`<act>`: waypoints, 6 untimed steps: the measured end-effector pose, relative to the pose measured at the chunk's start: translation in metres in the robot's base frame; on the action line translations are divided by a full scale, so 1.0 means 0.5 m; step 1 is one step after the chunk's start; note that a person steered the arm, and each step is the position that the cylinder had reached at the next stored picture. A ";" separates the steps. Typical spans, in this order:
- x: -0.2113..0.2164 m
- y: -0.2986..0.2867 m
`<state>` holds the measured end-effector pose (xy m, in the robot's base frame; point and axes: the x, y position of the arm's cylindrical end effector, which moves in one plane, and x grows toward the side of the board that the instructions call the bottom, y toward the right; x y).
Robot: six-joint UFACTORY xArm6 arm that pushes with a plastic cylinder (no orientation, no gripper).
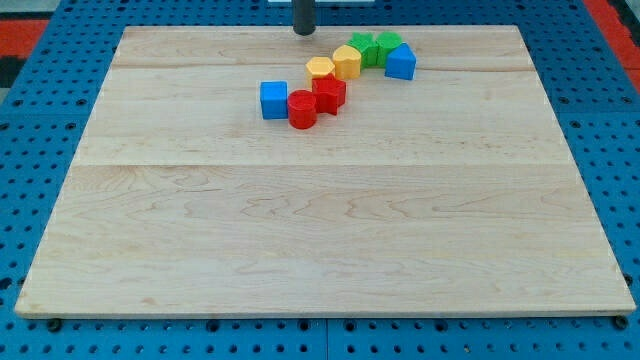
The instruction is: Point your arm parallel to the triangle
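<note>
My tip is at the top edge of the wooden board, just left of the board's middle. It stands apart from the blocks, up and left of the yellow ones. The blocks form a chain running from upper right to lower left: two green blocks, a blue triangle-like block, two yellow blocks, a red block, a red cylinder and a blue cube.
The board lies on a blue pegboard table with rows of holes. A red surface shows at the view's top corners.
</note>
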<state>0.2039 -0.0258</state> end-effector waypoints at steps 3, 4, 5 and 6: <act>-0.012 0.054; -0.012 0.169; -0.010 0.376; 0.042 0.484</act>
